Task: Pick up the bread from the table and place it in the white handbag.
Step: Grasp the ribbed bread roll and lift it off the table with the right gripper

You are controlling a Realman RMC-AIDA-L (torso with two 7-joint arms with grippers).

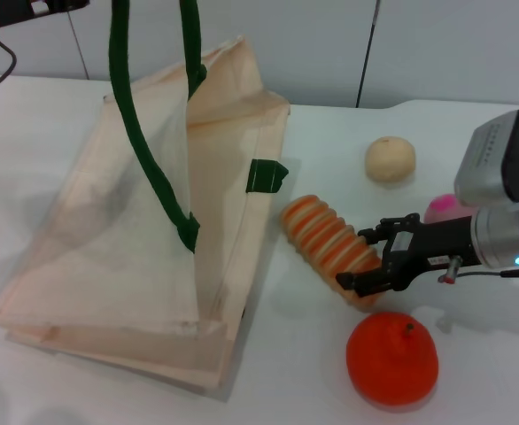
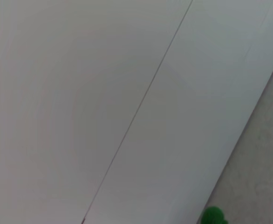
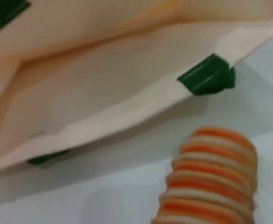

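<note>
Lab-like test bench: bare white table [image 1: 47, 142], plain grey wall panels [image 1: 286, 44]

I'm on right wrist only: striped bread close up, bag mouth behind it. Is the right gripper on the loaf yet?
Observer: Head view shows the right gripper at the near end of the bread, one finger on each side of that end. I can't tell if they press it.
Operator: Bag held open by anything?
Observer: One dark green handle of the white handbag is pulled up out of the top of the head view, lifting the upper fabric layer. The left gripper is only partly in view.
Operator: Anything near the loaf I could bump?
Observer: An orange fruit lies on the table just in front of the gripper, and a round tan bun lies farther back.
</note>
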